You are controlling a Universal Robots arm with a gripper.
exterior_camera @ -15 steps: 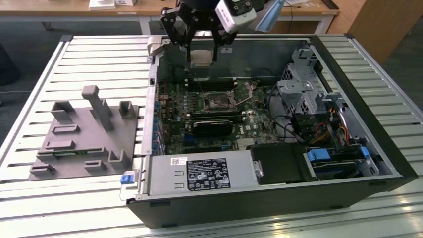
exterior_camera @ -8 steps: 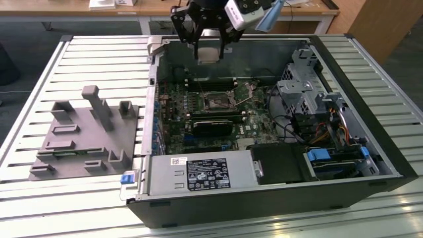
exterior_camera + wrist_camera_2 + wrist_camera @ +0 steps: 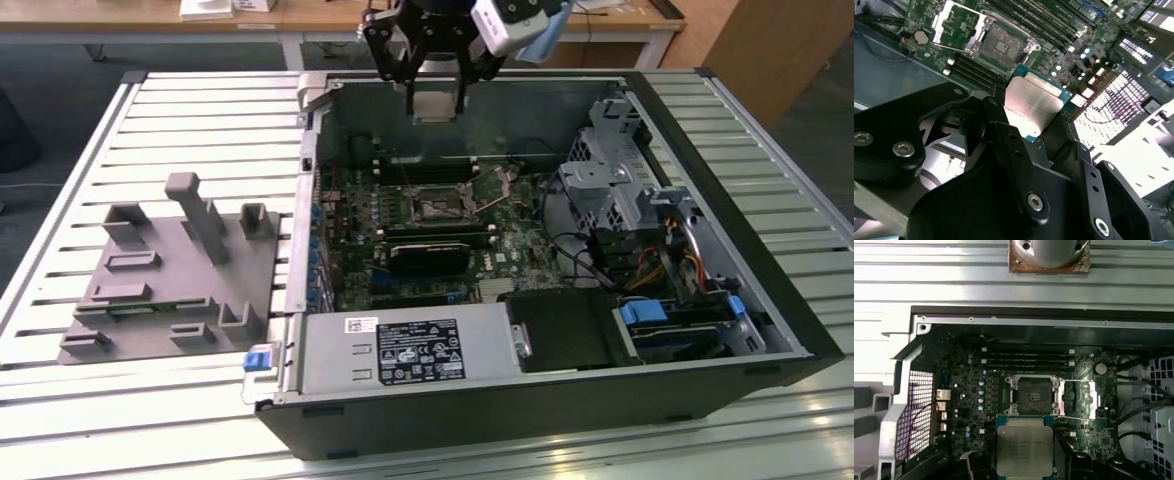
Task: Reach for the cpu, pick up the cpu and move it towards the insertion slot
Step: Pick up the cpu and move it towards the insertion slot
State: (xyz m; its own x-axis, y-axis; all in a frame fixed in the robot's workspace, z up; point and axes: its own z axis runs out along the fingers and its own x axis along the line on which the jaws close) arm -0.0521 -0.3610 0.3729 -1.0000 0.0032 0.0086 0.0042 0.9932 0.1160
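The cpu (image 3: 434, 104), a flat silver square with a pale rim, hangs above the far side of the open computer case, and my gripper (image 3: 434, 98) is shut on it. In both wrist views the black fingers (image 3: 999, 125) clamp two opposite edges of the cpu (image 3: 1031, 107) (image 3: 1024, 447). The insertion slot (image 3: 438, 203) lies open on the motherboard, a dark square in a thin silver frame, below the chip and nearer the case's middle. The insertion slot (image 3: 1001, 46) (image 3: 1034, 395) sits just beyond the held chip, with its metal lid (image 3: 1081, 400) swung aside.
A long black card (image 3: 430, 255) lies just on the near side of the slot. The grey drive cage (image 3: 614, 190) and cables fill the case on the exterior view's right. The power supply (image 3: 400, 355) sits at the near side. Grey fixture blocks (image 3: 174, 270) stand on the slatted table (image 3: 200, 120).
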